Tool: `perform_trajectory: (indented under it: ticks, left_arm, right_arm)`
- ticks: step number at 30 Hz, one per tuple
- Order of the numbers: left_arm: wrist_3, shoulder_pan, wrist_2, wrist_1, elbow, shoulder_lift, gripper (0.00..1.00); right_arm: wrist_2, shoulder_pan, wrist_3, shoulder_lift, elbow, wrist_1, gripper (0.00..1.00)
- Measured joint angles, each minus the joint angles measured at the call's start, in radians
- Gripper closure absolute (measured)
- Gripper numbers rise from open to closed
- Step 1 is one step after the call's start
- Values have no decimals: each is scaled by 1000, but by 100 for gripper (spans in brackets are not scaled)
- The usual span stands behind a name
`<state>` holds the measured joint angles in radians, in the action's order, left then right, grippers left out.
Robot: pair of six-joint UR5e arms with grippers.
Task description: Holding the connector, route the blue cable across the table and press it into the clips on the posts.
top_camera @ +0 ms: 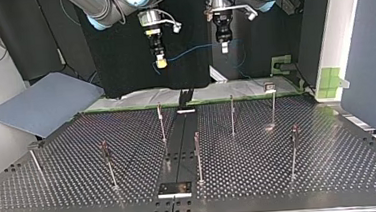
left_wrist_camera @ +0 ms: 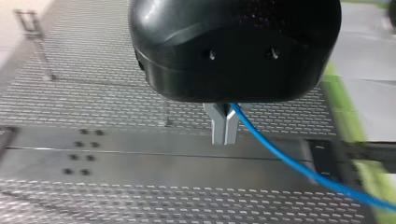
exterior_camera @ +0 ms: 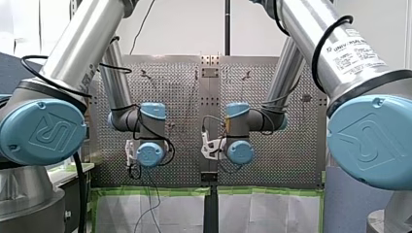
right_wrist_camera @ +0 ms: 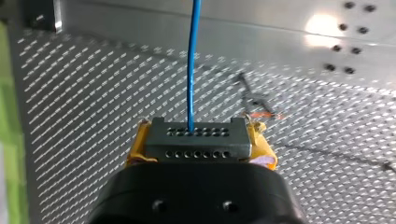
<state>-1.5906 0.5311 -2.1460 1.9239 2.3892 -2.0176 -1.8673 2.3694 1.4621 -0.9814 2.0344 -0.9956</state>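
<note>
Right end effector (right_wrist_camera: 201,145) clamps connector (right_wrist_camera: 197,139); left end effector (left_wrist_camera: 225,136) pinches blue cable (left_wrist_camera: 280,155); both high above table (top_camera: 329,148) edge

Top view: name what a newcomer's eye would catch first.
The blue cable hangs in the air between my right hand and my left hand, high at the top view's middle. The right clamps the grey connector; the left pinches the cable. Thin posts stand cable-free on the perforated table.
</note>
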Motion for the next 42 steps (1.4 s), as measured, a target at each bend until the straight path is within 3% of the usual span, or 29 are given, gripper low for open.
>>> perform_trajectory:
  ticks: [5, 11, 20, 24, 27, 33, 37, 42]
  left_arm:
    - [34, -1, 1, 39, 0, -39, 100]
    - [42, -2, 1, 99, 0, -60, 100]
    - [43, -2, 1, 133, 0, -61, 100]
    - [44, -5, 3, 137, -3, -63, 100]
    - [36, -17, 5, 151, -17, -55, 100]
    - [-7, -35, 21, 196, -55, -12, 100]
    - [-39, -42, -2, 229, -52, 21, 100]
    - [-84, -49, -45, 275, -67, 66, 100]
  right_arm:
    - [-15, 0, -1, 3, 2, 43, 100]
    - [-16, 0, -1, 3, 2, 95, 100]
    - [-16, 1, -2, 4, 1, 108, 100]
    - [-1, 8, -8, -1, -10, 107, 100]
    - [9, 14, 0, -17, -24, 108, 100]
    - [47, 23, 43, -65, -42, 95, 100]
    - [82, 21, 70, -101, -73, 111, 100]
    - [129, 17, 79, -151, -120, 144, 100]
